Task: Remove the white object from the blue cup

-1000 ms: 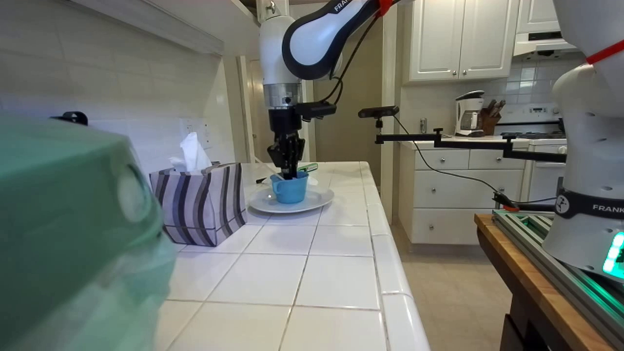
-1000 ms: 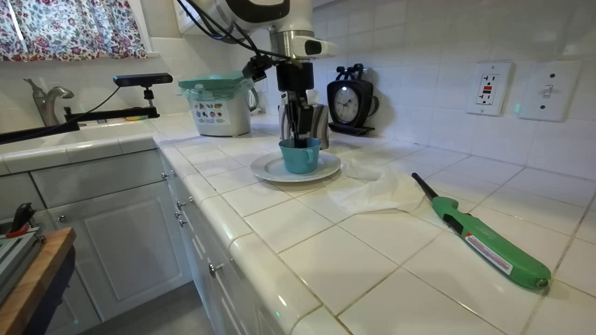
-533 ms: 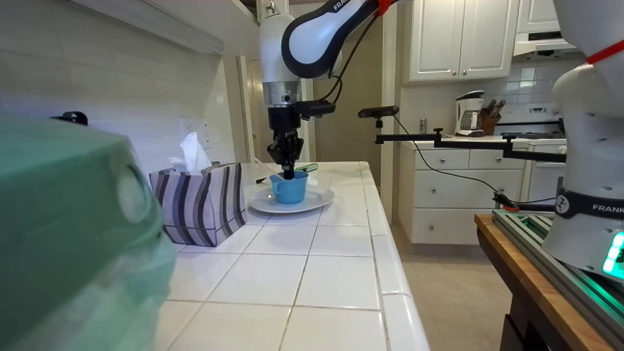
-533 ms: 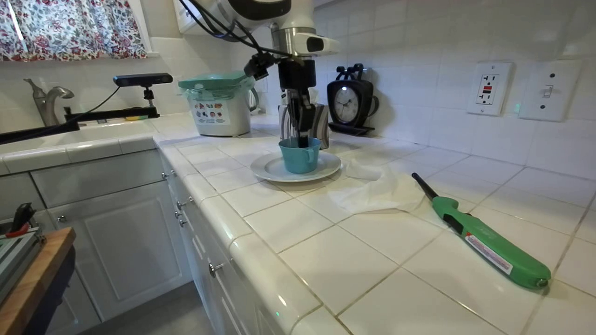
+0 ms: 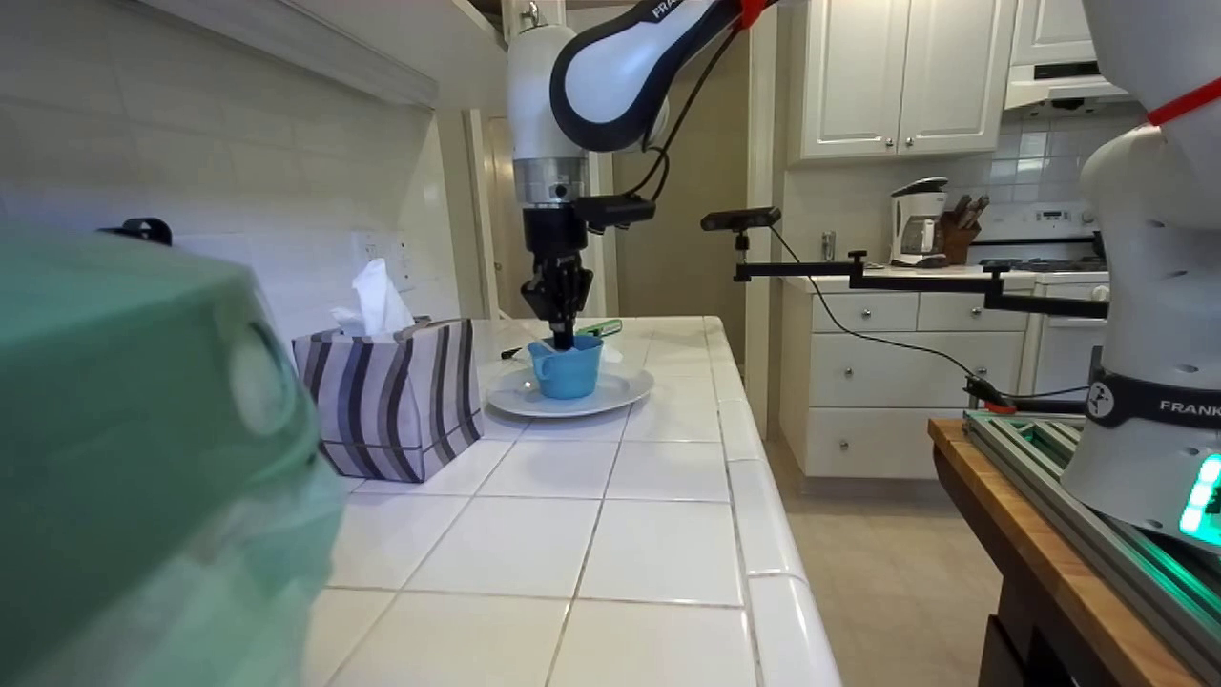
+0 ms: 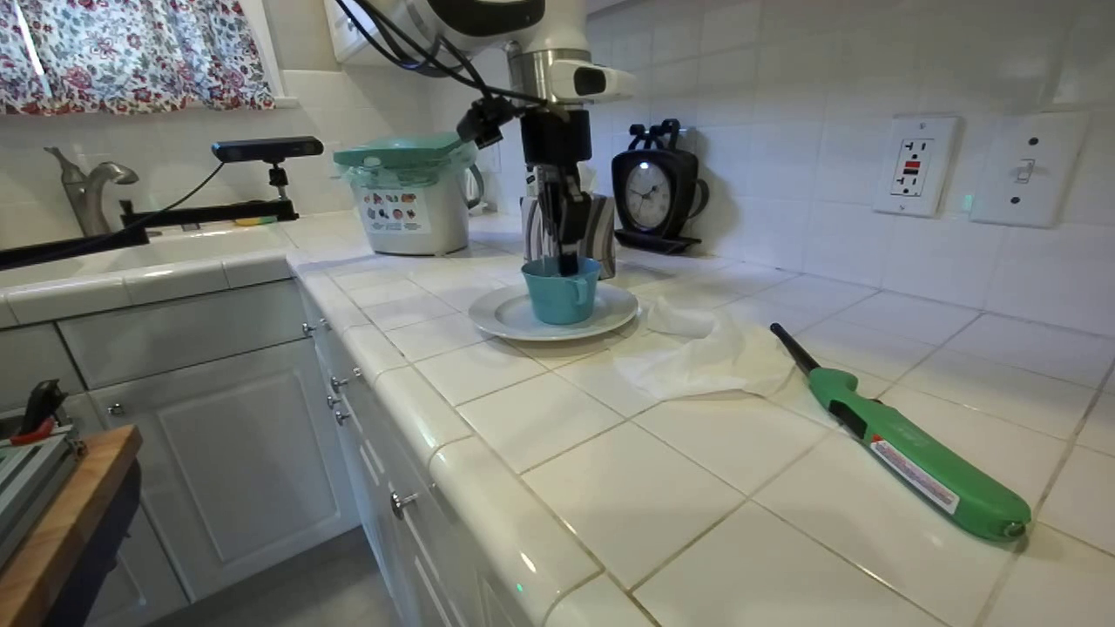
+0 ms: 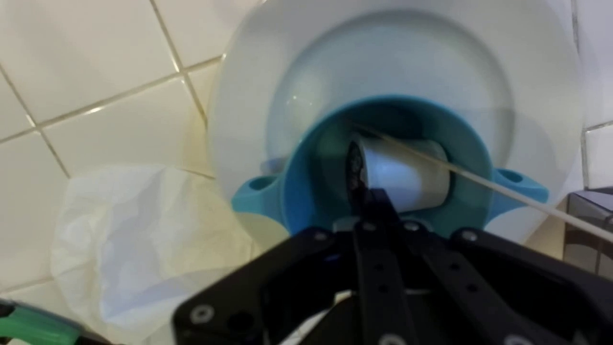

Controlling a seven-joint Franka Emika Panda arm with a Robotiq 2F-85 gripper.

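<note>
So my gripper [image 7: 376, 201] looks clenched, tips together, in the mouth of the blue cup [image 6: 550, 300] on the plate [image 7: 244, 96]. The white container [image 7: 407, 173] is lying sideways inside; can't tell if I'm touching it. Thin stick [image 7: 488, 183] pokes out over the rim.
</note>
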